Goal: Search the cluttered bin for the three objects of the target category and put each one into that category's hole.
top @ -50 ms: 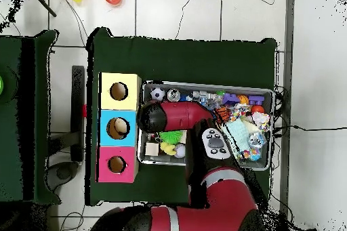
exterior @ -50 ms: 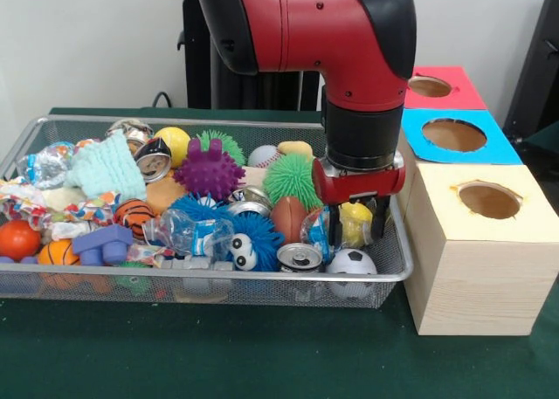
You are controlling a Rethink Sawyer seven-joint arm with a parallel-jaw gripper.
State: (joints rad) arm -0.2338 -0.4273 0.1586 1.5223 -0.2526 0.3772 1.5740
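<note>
The end effector hangs with its fingers spread around the yellow ball at the bin's end just beside the three holed boxes.

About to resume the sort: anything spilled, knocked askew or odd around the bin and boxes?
Nothing stands out. The wire bin sits square beside the three boxes, all clutter is inside it, and the end effector hangs over a yellow ball at the box end.
</note>
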